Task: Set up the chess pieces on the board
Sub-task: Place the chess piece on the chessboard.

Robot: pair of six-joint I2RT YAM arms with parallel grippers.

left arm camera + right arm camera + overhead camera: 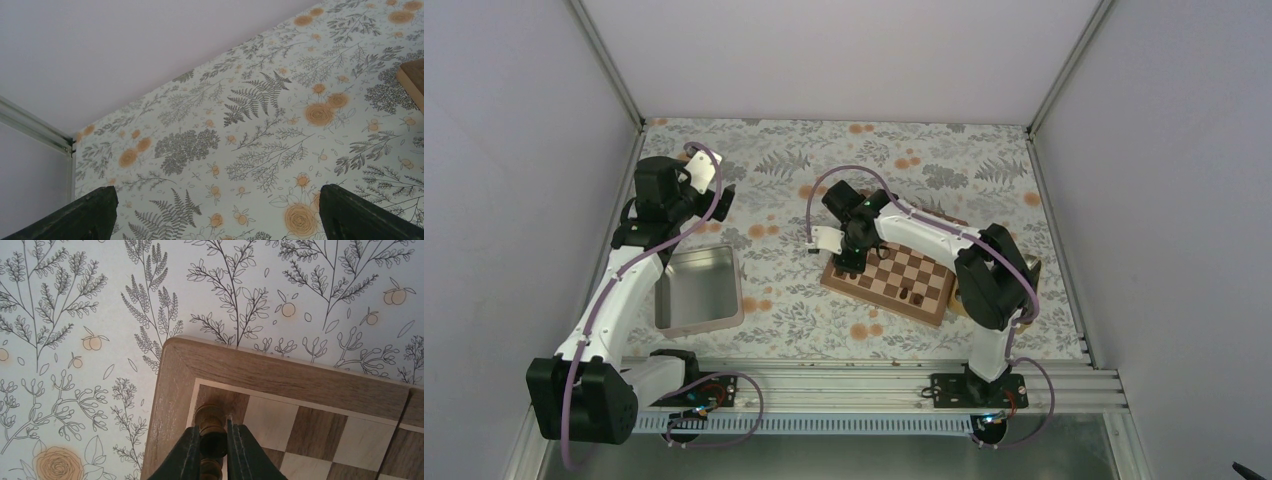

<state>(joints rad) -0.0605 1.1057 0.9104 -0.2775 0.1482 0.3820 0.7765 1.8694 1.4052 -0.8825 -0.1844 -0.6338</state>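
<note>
the right claw (212, 434) is gripping a dark brown chess piece (210, 415), its two fingers (189, 455) closing on the turned stem from both sides. the chess piece is standing upright over the dark corner square of the board (300, 382), just inside the brown border. the fingers are hiding its base, so i cannot tell whether it is touching the square or hanging just above it.

in the top view the right arm is reaching across the board (932, 292) to its left corner, where the right claw (851, 264) is pointing down. the board is lying at an angle on the flowered table (804, 160), right of centre. a few other dark pieces (905, 293) are standing on squares near the board's front edge, well apart from the one being held.

the left claw (216, 192) is hanging open above the bare table, its fingers (92, 212) standing wide apart with nothing between them. in the top view the left claw (727, 198) is sitting off to the left, well apart from the board, with a grey metal tin (696, 290) lying open on the table near it, beside the left arm.
</note>
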